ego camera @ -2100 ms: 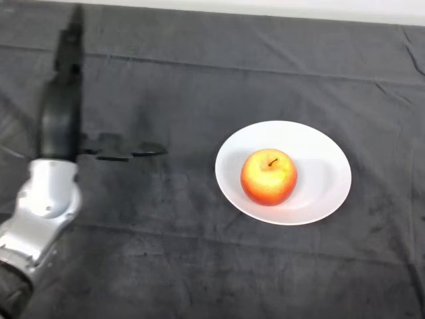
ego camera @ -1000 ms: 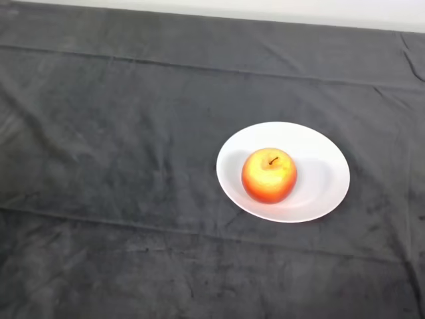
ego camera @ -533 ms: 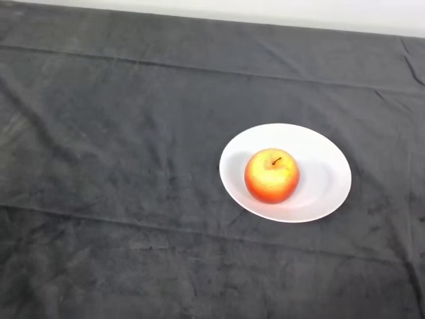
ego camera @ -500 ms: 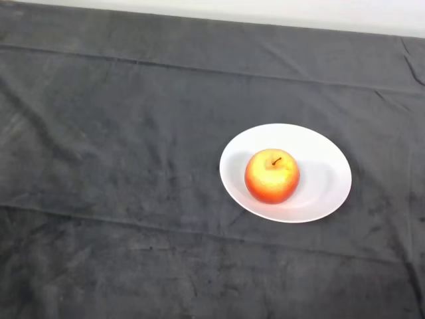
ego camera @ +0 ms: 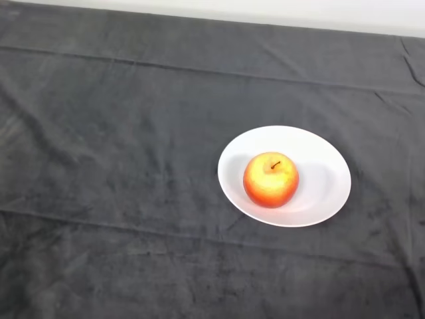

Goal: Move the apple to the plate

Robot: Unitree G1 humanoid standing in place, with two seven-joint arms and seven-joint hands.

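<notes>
A red and yellow apple stands upright, stem up, on a white plate right of the table's middle. It rests on the left half of the plate, inside the rim.
A dark grey cloth with long creases covers the whole table. A pale strip of wall runs along the far edge.
The silver-grey arm that stood at the left two seconds ago has left the view. The apple and plate stay together; the view has shifted slightly.
</notes>
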